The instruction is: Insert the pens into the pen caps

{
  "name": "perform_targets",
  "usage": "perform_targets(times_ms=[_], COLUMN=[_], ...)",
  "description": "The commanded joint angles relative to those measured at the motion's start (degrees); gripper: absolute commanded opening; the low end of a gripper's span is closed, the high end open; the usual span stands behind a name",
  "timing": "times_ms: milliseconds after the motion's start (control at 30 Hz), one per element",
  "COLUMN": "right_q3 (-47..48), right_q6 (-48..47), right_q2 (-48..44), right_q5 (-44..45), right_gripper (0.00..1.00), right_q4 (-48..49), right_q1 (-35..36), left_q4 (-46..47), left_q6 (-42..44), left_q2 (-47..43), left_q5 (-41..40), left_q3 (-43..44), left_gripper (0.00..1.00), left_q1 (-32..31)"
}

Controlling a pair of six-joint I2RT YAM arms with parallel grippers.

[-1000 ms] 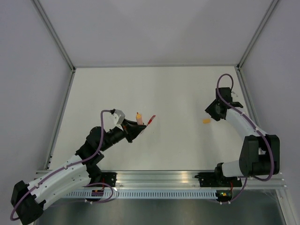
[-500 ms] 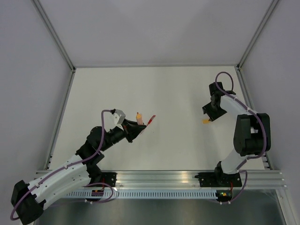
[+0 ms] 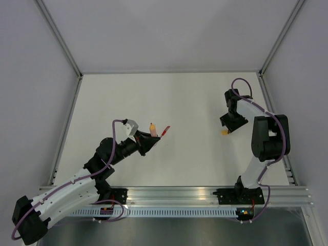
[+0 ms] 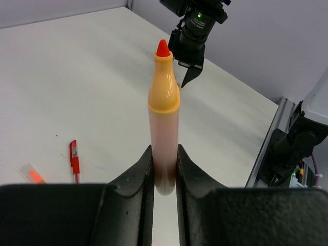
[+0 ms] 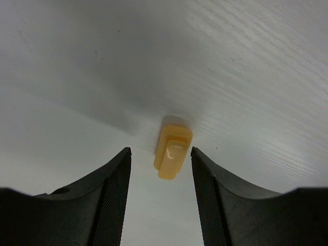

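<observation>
My left gripper (image 4: 164, 154) is shut on the lower end of an orange-pink pen (image 4: 164, 118), whose orange collar and red tip point away from me. From above, this pen (image 3: 151, 128) sticks out of the left gripper (image 3: 146, 139) left of the table's middle. A stubby orange pen cap (image 5: 172, 152) lies flat on the table. My right gripper (image 5: 160, 149) is open just above it, one finger on each side, not touching. In the top view the orange pen cap (image 3: 224, 132) shows at the right gripper (image 3: 229, 124). A thin red pen (image 4: 75, 160) lies on the table.
The red pen (image 3: 165, 131) lies just right of the held pen's tip. A small translucent piece with an orange core (image 4: 32, 174) lies near it. The right arm (image 4: 192, 51) is beyond the held pen. Walls and a metal frame bound the table.
The right arm has come down closer to the orange cap and turned its gripper. Its jaws have spread wider. The left arm and its pen have stayed still.
</observation>
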Motion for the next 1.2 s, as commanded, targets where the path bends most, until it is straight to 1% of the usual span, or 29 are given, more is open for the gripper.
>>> perform_targets(times_ms=[0, 233, 367, 467, 533, 833, 933, 967, 1000, 1033, 1067, 1133, 1167], right_q3=[-0.3, -0.5, -1.6, -1.8, -1.6, -3.2, -3.1, -3.4, -3.4, -4.1, -4.5, -5.2, -5.3], right_q6=[0.1, -0.1, -0.1, -0.8, -1.7, -4.2, -6.7, -8.5, -8.5, -10.6, -11.6, -15.1, -16.4], right_q2=[1.7, 3.1, 3.1, 3.3, 3.6, 6.1, 7.1, 7.1, 7.0, 6.8, 6.5, 6.3, 6.2], right_q5=[-0.5, -0.1, 1.8, 2.1, 2.2, 2.4, 1.0, 0.9, 0.7, 0.6, 0.5, 0.4, 0.3], right_gripper=[0.56, 0.56, 0.56, 0.54, 0.5, 0.46, 0.35, 0.27, 0.25, 0.23, 0.18, 0.13, 0.08], right_q4=[1.8, 3.0, 3.2, 3.0, 3.0, 3.9, 5.3, 6.5, 7.2, 8.1, 8.9, 10.7, 11.1], right_q1=[0.2, 0.2, 0.2, 0.1, 0.2, 0.2, 0.2, 0.2, 0.2, 0.2, 0.2, 0.3, 0.2], left_q4=[1.5, 1.8, 1.7, 1.5, 1.5, 1.1, 1.5, 1.5, 1.6, 1.6, 1.6, 1.8, 1.8], left_q6=[1.0, 1.1, 1.2, 1.1, 1.0, 1.2, 1.4, 1.4, 1.4, 1.4, 1.5, 1.5, 1.5], left_q2=[-0.2, 1.4, 0.9, 0.3, 0.0, -0.1, 0.5, 0.7, 0.7, 0.7, 0.8, 0.9, 1.0], left_q5=[1.2, 1.4, 1.5, 1.2, 1.1, 0.1, 0.1, 0.5, 0.5, 0.5, 0.6, 0.5, 0.6], left_q3=[0.2, 0.5, 0.5, 0.5, 0.3, 0.2, 0.1, 0.1, 0.2, 0.1, 0.2, 0.1, 0.2], left_gripper=[0.02, 0.02, 0.02, 0.02, 0.02, 0.02, 0.02, 0.02, 0.02, 0.02, 0.02, 0.02, 0.02], left_q1=[-0.3, -0.2, -0.2, -0.2, -0.3, -0.2, -0.2, -0.3, -0.2, -0.2, -0.3, -0.3, -0.3])
